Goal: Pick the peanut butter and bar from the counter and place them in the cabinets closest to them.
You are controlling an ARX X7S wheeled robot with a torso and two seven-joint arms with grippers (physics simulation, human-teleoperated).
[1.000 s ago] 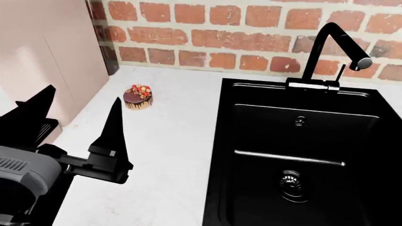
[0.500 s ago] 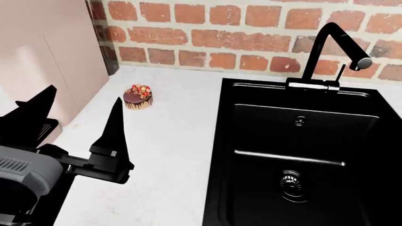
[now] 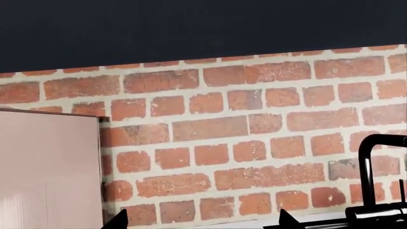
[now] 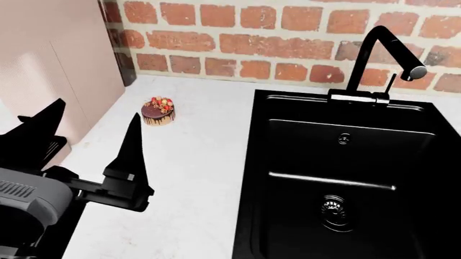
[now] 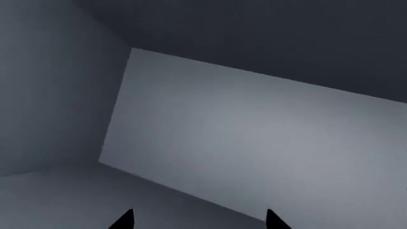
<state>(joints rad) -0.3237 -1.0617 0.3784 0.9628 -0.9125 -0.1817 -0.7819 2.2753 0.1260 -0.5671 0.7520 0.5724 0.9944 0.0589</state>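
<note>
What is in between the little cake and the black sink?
Nothing: in the head view, only bare white counter lies between the cake and the sink.

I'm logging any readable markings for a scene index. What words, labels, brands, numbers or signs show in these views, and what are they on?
None can be read in any view.
The small chocolate cake: decorations only, no lettering.
The black sink and faucet: no brand mark visible.
The brick wall and pink cabinet: plain.
The left gripper: no markings visible.
The right wrist view: bare grey surfaces only.
</note>
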